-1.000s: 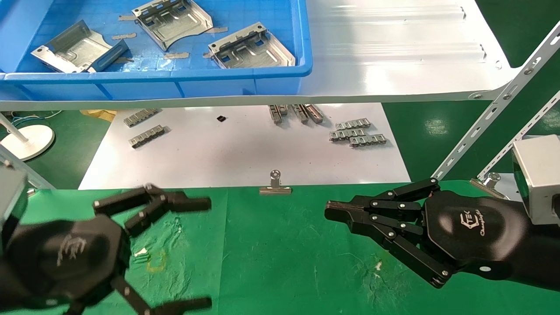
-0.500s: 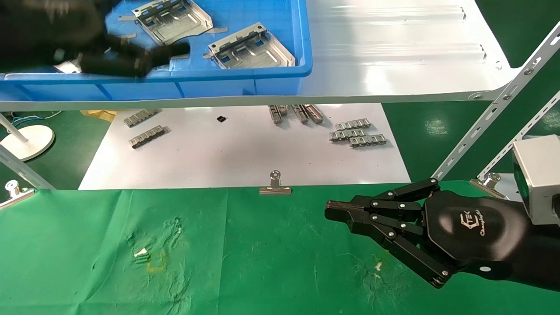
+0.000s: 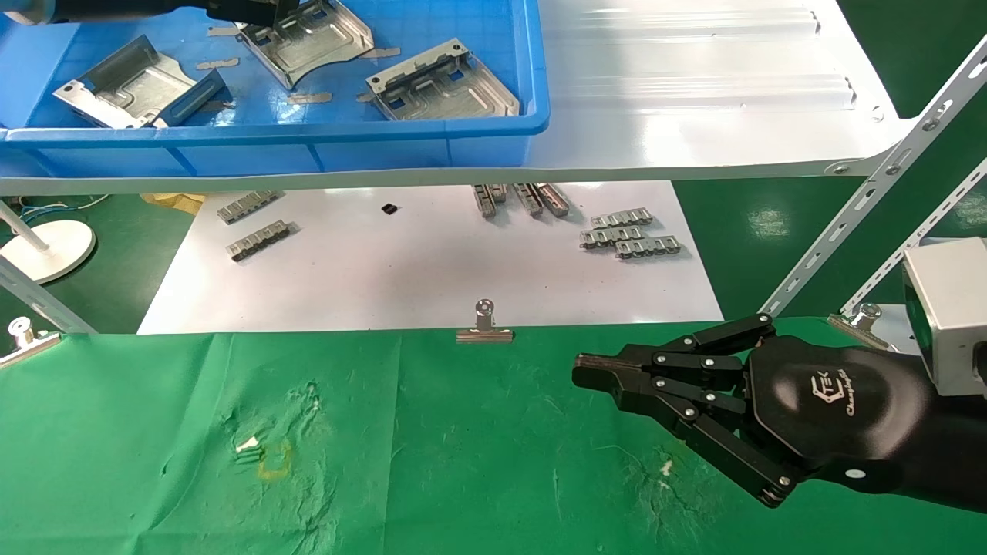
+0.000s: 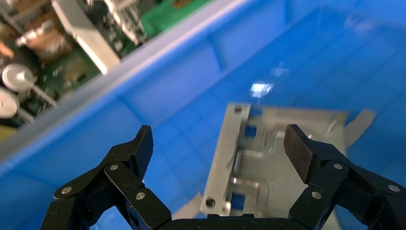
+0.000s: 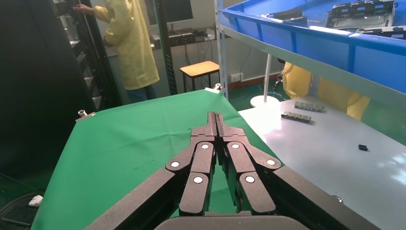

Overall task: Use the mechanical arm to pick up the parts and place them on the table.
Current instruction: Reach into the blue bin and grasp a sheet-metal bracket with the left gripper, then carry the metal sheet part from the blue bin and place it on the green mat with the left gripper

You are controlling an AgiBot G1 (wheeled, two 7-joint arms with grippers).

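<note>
Three silvery stamped parts lie in the blue bin (image 3: 308, 132): one at the left (image 3: 127, 85), one in the middle (image 3: 308, 38), one at the right (image 3: 443, 81). My left gripper (image 3: 258, 11) reaches into the bin from the top left edge of the head view, over the middle part. In the left wrist view it (image 4: 220, 143) is open, its fingers spread above that part (image 4: 282, 153) and apart from it. My right gripper (image 3: 582, 375) is shut and empty, parked high over the right of the green table (image 3: 463, 462); it also shows in the right wrist view (image 5: 215, 117).
The bin stands on a glossy white shelf (image 3: 694, 92) above a white board (image 3: 432, 262) with small grey link strips (image 3: 631, 235). A metal binder clip (image 3: 484, 327) holds the cloth's far edge. Slanted shelf struts (image 3: 871, 193) rise at the right.
My left arm rose from over the green cloth to the blue bin and now hangs open over the middle part. The right arm has not moved.
</note>
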